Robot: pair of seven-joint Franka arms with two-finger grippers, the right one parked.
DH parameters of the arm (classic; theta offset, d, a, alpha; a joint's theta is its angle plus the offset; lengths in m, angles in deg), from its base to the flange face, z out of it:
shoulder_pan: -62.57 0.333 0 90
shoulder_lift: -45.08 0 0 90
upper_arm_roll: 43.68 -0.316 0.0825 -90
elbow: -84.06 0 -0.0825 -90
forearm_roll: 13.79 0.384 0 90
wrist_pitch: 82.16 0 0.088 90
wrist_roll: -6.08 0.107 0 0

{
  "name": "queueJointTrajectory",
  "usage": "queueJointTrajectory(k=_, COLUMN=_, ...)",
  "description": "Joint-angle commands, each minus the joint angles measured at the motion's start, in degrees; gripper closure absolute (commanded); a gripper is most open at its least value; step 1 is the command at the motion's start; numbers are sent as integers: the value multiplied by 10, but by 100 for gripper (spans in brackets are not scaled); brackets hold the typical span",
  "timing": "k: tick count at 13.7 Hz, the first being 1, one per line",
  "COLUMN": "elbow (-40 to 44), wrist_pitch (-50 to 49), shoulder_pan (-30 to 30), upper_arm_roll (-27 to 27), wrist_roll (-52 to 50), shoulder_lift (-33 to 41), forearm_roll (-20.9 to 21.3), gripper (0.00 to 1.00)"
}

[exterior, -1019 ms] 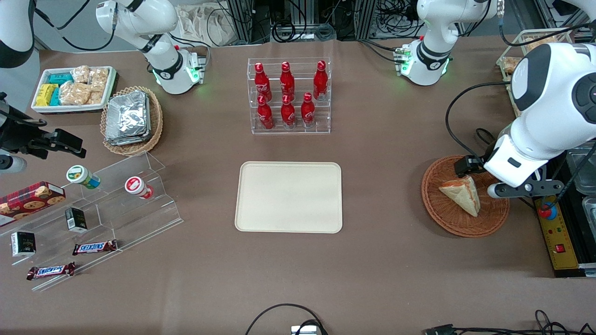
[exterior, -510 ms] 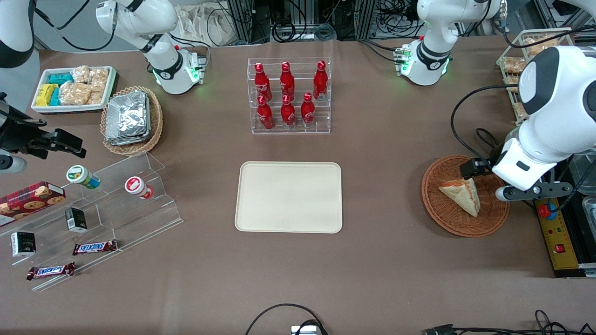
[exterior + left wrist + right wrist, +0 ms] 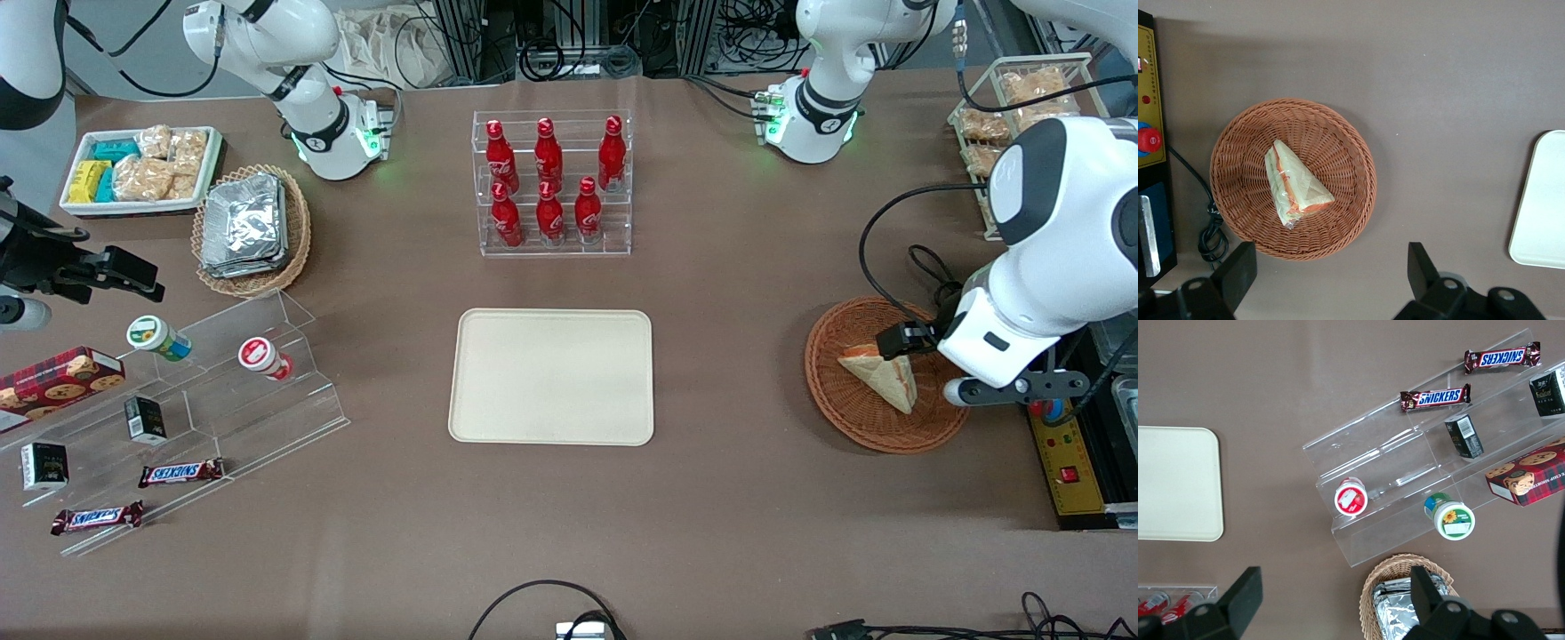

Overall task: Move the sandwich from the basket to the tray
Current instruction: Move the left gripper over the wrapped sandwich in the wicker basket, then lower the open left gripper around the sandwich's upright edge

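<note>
The sandwich [image 3: 885,377], a pale wedge with orange and green filling at its edge, lies in the round reddish-brown wicker basket [image 3: 836,400] toward the working arm's end of the table. It also shows in the left wrist view [image 3: 1297,185], lying in the basket [image 3: 1345,220]. My left gripper [image 3: 1330,268] hangs well above the basket, open and empty, its black fingertips [image 3: 1238,265] spread wide. In the front view its hand [image 3: 973,348] covers the basket's edge. The cream-beige tray [image 3: 551,375] lies bare at the table's middle.
A yellow control box with a red button [image 3: 1049,409] and a black cable [image 3: 889,267] lie beside the basket. A clear rack of red bottles [image 3: 551,182] stands farther from the front camera than the tray. A wire rack of bagged snacks [image 3: 1022,98] stands near the arm's base.
My left arm's hand has shifted a little nearer the front camera. The sandwich and basket have not moved.
</note>
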Motion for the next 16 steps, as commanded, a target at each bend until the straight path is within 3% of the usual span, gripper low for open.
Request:
queueJointTrajectory(k=1, elbow=12, wrist_pitch=-7, shoulder_pan=12, upper_arm_roll=-3, wrist_roll=-4, shoulder_lift=-9, forearm_roll=3, gripper=0)
queueJointTrajectory(k=4, elbow=-6, wrist_pitch=-5, shoulder_pan=15, upper_arm_roll=-3, wrist_roll=-49, shoulder_lift=-7, forearm_roll=4, gripper=0)
queueJointTrajectory(k=9, elbow=-44, wrist_pitch=3, shoulder_pan=21, upper_arm_roll=-3, wrist_roll=-214, shoulder_lift=0, forearm_roll=-2, gripper=0)
queueJointTrajectory(k=12, elbow=-63, wrist_pitch=12, shoulder_pan=21, upper_arm_roll=-3, wrist_roll=-250, shoulder_lift=1, forearm_roll=-1, gripper=0)
queueJointTrajectory(k=16, elbow=-191, wrist_pitch=137, shoulder_pan=43, upper_arm_roll=-3, wrist_roll=-266, shoulder_lift=56, forearm_roll=-5, gripper=0)
